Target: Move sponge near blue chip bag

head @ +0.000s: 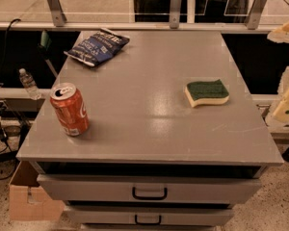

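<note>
The sponge (pixel 207 92), dark green on top with pale yellow foam below, lies flat on the right side of the grey table top (pixel 144 129). The blue chip bag (pixel 97 46), crinkled dark blue foil with white lettering, lies at the table's far left corner. The two are far apart, with bare table between them. My gripper (pixel 288 97) shows only as pale cream parts at the right edge of the view, off the table, to the right of the sponge and not touching it.
A red soda can (pixel 69 109) stands upright near the table's front left. Drawers with dark handles (pixel 149 193) are under the top. A cardboard box (pixel 29 196) and cables lie on the floor at left. A rail with metal brackets (pixel 54 4) runs behind.
</note>
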Robot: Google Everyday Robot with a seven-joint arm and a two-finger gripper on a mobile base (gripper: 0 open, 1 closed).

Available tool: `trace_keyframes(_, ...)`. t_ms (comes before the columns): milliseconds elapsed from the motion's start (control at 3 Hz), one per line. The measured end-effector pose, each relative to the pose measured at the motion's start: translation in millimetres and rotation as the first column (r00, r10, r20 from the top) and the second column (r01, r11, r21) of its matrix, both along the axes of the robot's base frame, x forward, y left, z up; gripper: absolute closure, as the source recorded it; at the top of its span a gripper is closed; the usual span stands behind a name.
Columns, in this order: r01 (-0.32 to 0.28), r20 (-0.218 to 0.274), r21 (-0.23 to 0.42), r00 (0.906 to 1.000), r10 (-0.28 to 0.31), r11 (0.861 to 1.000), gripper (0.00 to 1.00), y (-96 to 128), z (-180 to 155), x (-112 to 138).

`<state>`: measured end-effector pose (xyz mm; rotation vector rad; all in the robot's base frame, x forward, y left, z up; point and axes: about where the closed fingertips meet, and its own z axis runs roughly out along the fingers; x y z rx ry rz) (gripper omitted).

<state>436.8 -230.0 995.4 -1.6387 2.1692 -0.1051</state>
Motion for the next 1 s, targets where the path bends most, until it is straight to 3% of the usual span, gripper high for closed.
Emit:
trace_keyframes(667, -0.009, 0.003, 0.022, 1.0, 0.009, 1.0, 0.0, 1, -4, 6)
trace_keyframes(1000, -0.018, 0.0, 0.052, 0.9998, 0.018, 0.998, 0.0, 0, -24, 26)
